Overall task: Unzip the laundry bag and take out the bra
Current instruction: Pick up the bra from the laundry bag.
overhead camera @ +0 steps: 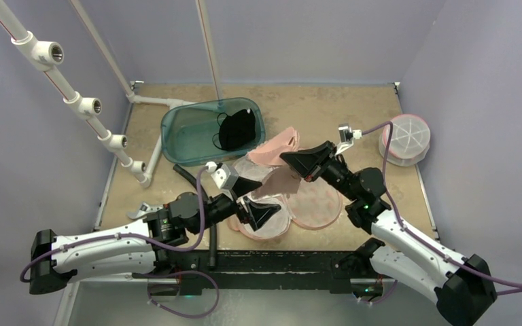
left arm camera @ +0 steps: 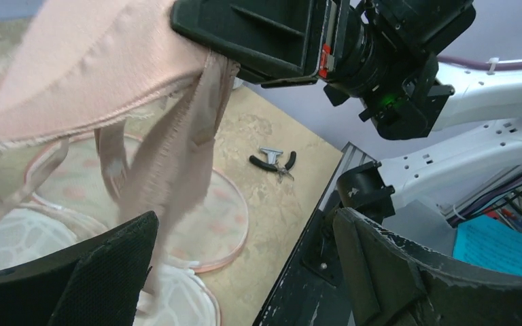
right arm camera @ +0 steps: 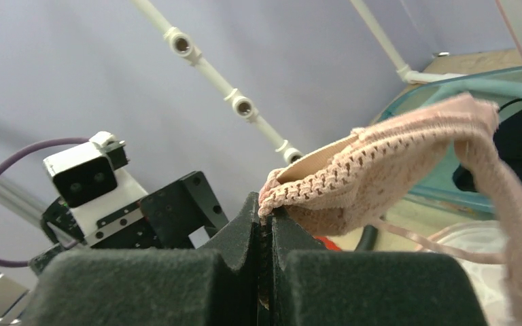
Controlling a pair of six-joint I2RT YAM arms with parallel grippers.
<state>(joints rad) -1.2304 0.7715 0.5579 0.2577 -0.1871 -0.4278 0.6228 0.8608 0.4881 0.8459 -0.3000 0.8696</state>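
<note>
Translucent teal plastic tub [overhead camera: 183,139] holds crumpled black cloth [overhead camera: 236,130], back of tan counter [overhead camera: 353,102]. Small black-handled pliers [left arm camera: 273,161] lie on counter. White PVC pipe rack [overhead camera: 75,95] at left.

Both arms [overhead camera: 102,246] wear white shells with black joints; purple cables [right arm camera: 37,145] trail behind textured black fingers [left arm camera: 414,278].

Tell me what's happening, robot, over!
Right fingers shut on bra, held up over bag. Left fingers open, empty, high above bag. Bra straps hang low toward bag; nothing else in the way.
</note>
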